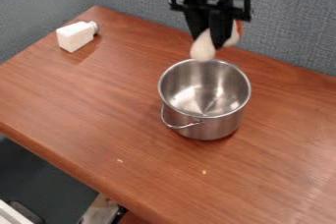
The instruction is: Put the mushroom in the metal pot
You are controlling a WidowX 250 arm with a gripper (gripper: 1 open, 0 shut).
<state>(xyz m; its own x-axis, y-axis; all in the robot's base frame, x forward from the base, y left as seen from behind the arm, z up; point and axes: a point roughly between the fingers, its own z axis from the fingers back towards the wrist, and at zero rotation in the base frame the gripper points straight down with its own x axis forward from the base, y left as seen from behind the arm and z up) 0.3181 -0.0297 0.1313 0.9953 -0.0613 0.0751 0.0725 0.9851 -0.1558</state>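
Note:
The mushroom (203,43) hangs in the air, cream stem pointing down, with an orange-red bit of cap showing by the fingers. My gripper (210,33) is shut on the mushroom, coming down from the top of the view. It hovers just above the far rim of the metal pot (203,98), a shiny round steel pot standing upright on the wooden table (79,100) with a small loop handle at its near side. The inside of the pot shows only bare metal.
A white rectangular block (77,36) lies at the table's far left corner. A grey wall rises behind the table. The table's front edge runs diagonally from left to lower right.

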